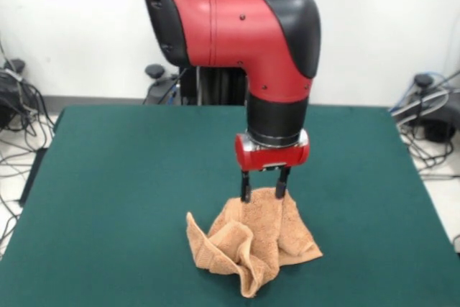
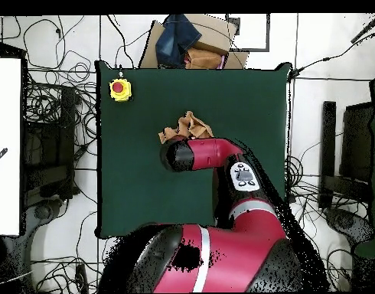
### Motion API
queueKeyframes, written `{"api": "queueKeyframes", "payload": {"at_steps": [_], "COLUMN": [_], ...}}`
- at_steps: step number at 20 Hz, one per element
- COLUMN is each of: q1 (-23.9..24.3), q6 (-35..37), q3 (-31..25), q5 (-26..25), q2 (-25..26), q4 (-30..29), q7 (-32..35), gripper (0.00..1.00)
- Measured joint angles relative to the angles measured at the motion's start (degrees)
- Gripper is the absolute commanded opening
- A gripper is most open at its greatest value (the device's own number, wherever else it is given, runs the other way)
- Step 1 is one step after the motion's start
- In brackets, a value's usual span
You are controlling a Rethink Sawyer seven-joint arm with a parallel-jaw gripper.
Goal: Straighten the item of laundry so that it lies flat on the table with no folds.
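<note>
The light orange-tan towel lies crumpled in a heap on the dark green table, near the front middle, with folds and a raised ridge. My gripper points straight down over the towel's far edge. Its two black fingers stand apart, open, with their tips at the top of the cloth. In the overhead view the towel shows bunched just beyond the arm's black end, which hides the gripper. No tag or stripes show.
A yellow box with a red button sits at one table corner. A cardboard box with clothes stands off the table's far edge. Cables lie on the floor around the table.
</note>
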State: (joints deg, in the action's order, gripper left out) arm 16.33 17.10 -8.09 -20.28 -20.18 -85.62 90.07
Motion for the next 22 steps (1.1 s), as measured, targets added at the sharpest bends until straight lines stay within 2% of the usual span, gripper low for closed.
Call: {"api": "queueKeyframes", "payload": {"at_steps": [10, 22], "q1": [2.39, 1.06], "q6": [0.21, -0.27], "q3": [0.22, 1.89], "q5": [-0.01, -0.02], "q2": [1.76, 3.40], "q4": [6.36, 6.70], "q7": [0.00, 0.00], "gripper": [1.00, 1.00]}}
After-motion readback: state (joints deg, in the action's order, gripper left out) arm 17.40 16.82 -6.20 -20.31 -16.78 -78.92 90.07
